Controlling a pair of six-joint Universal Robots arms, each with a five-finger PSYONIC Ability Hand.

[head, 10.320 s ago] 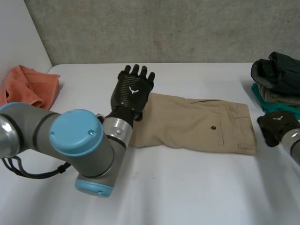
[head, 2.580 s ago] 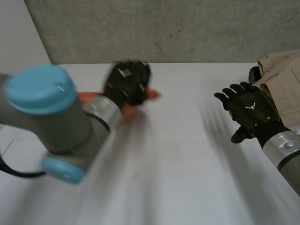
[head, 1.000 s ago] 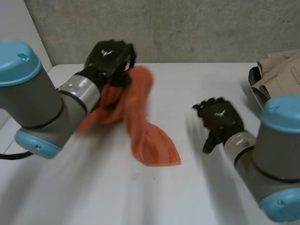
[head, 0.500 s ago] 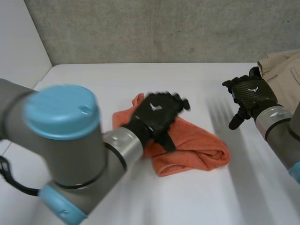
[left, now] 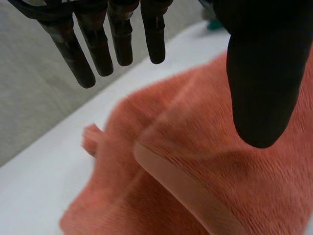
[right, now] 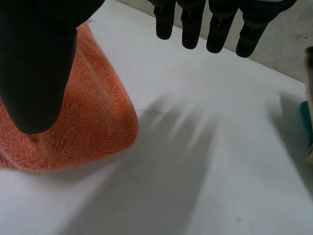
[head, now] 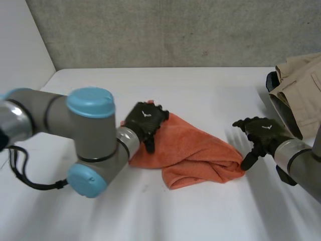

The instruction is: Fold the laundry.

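An orange towel (head: 193, 150) lies crumpled in a heap in the middle of the white table (head: 150, 211). My left hand (head: 145, 119) rests over the towel's left edge, fingers straight and holding nothing. In the left wrist view its thumb (left: 264, 73) and fingers (left: 117, 39) hover spread just above the towel (left: 195, 156). My right hand (head: 262, 131) is open just right of the heap's right end. In the right wrist view the towel (right: 93, 122) bulges beside the thumb (right: 39, 63), apart from the straight fingers (right: 215, 24).
At the table's right edge stands a pile of clothes, with khaki shorts (head: 298, 88) on top of a dark garment (head: 272, 81). A teal piece (right: 307, 115) shows beyond my right hand. A grey wall (head: 175, 30) backs the table.
My left hand swung the towel in from the left, dropped it in the middle and opened, then drew back to its left edge. My right hand moved beside the towel's right end.
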